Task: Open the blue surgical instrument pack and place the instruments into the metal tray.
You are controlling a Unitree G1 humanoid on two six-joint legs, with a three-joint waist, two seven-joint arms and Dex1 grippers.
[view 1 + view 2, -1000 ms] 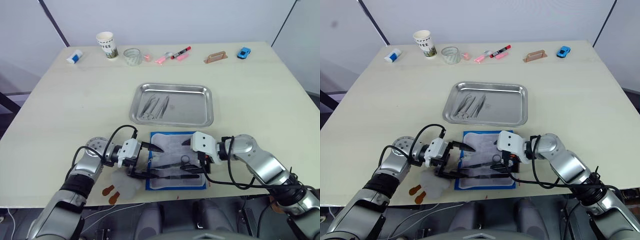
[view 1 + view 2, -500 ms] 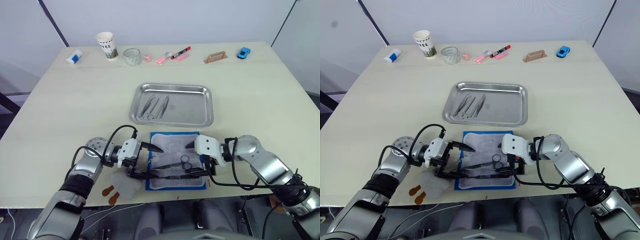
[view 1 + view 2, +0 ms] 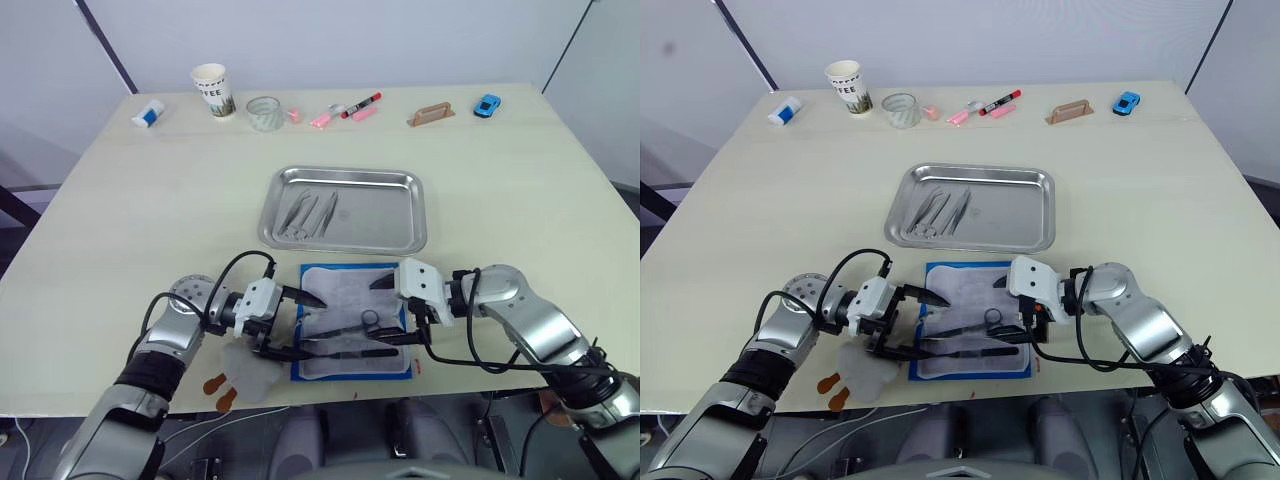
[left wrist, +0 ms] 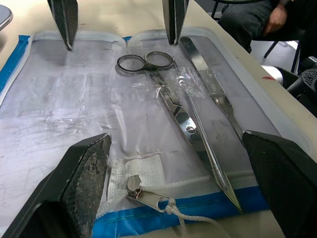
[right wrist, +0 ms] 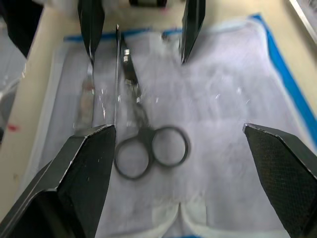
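Nearest of all, the blue surgical instrument pack [image 3: 352, 322] lies unzipped and flat on the table [image 3: 150, 210], pale lining up, blue border showing round it; take that pack as the mark for everything else. On its lining sit ring-handled scissors [image 4: 163, 94], with a slim straight handle [image 4: 208, 144] and a flat-bladed handle [image 4: 205, 74] just beside them, all under a clear film; a zipper pull [image 4: 143, 191] rests at the pack's near-left edge. The left gripper [image 3: 305, 324] reaches in over the pack's left side, its two black fingers spread wide and nothing between them; the right gripper [image 3: 381, 310] comes in from the pack's right side, fingers likewise well apart, poised over the scissors' rings and gripping nothing. Just left of the pack, under the left arm, lies a white plush toy [image 3: 248, 370]. Directly beyond the pack sits the metal tray [image 3: 400, 205], with a few silver instruments [image 3: 308, 214] lying in its left half. Far beyond the pack, along the table's far edge: a small white and blue tube [image 3: 149, 113], a paper cup [image 3: 212, 90], a clear glass cup, pink and red markers [image 3: 345, 109], a tan block [image 3: 432, 115] and a blue toy car [image 3: 487, 105].
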